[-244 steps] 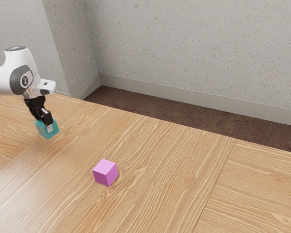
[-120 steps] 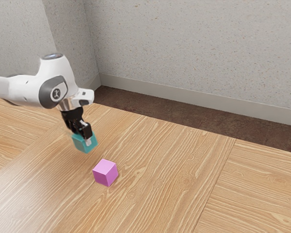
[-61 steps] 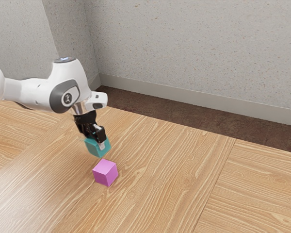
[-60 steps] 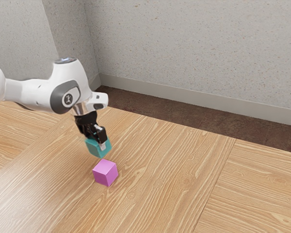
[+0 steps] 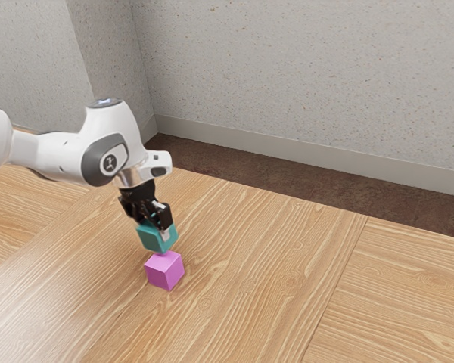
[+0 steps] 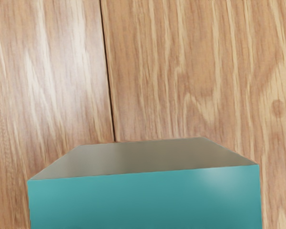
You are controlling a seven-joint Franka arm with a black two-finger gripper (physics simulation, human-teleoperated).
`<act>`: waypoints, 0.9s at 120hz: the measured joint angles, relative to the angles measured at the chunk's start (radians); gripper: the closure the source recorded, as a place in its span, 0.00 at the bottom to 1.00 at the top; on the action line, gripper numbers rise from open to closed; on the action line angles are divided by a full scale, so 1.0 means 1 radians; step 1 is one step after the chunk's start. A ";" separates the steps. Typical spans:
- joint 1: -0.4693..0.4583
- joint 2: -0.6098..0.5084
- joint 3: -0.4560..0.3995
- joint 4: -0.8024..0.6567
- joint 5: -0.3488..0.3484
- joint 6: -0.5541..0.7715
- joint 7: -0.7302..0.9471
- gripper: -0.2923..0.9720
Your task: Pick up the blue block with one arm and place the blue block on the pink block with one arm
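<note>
Wooden tabletop [image 5: 303,265] is bordered by grey speckled walls [image 5: 325,68]. Left of the frame's centre, the blue block [image 5: 153,240] is gripped by the end effector [image 5: 156,224], directly above the pink block [image 5: 164,271]. Whether the blocks touch cannot be told.

A wooden table [image 5: 287,265] stands near a speckled grey wall [image 5: 325,68].

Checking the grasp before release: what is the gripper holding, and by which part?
The gripper holds the blue block by two opposite sides near its top, right above the pink block.
</note>
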 joint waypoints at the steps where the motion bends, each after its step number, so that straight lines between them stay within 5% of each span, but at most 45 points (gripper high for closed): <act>1: 0.000 0.000 0.000 -0.001 0.000 0.000 -0.002 0.51; 108: 0.000 -0.088 -0.033 -0.090 -0.018 0.001 -0.114 0.51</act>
